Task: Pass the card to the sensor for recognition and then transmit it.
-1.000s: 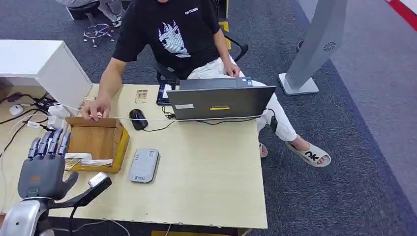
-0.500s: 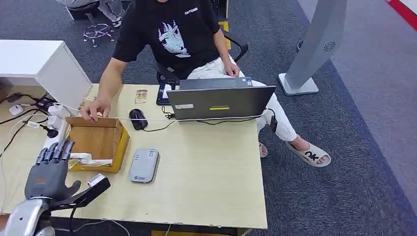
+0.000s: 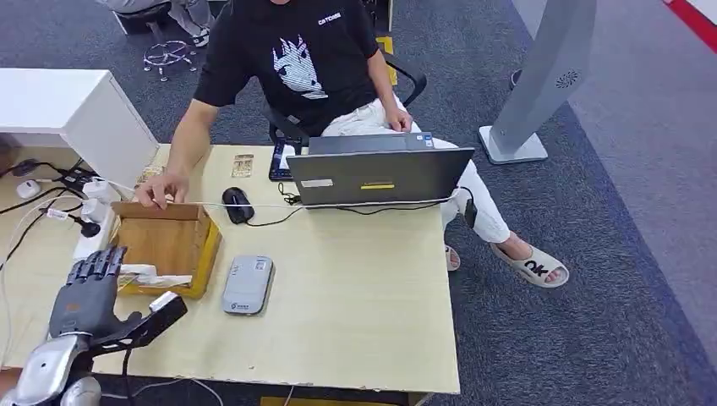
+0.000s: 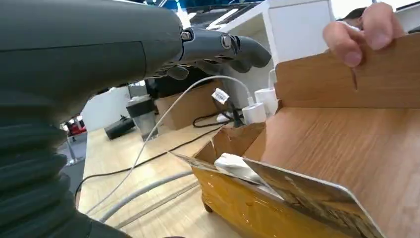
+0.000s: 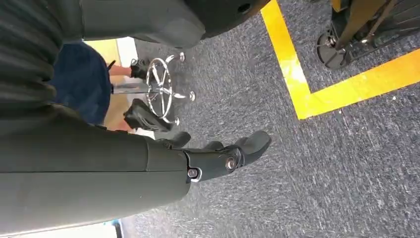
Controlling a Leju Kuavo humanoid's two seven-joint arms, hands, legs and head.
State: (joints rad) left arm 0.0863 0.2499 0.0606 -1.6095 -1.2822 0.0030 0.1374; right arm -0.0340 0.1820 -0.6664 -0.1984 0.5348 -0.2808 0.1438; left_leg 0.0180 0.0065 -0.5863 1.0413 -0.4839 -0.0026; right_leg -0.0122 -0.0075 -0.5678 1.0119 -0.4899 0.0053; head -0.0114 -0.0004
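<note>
Two hands mine. Left hand (image 3: 87, 296) flat, fingers apart and straight, holding nothing, hovering at near-left corner of box (image 3: 207, 245). Right hand (image 5: 218, 161) hangs over grey carpet (image 5: 346, 168), fingers loosely apart, nothing in it. Card (image 4: 302, 196) leans against box's near wall inside, white paper (image 3: 156, 277) beside it. Person's hand (image 3: 161, 190) rests on box's far edge. Sensor (image 3: 248, 285), flat grey, lies on desk (image 3: 355, 304) just right of box. Mouse (image 3: 238, 204) and laptop (image 3: 380, 173) farther back.

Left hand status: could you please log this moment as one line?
left hand: open, beside box | card: in box | sensor: untouched
</note>
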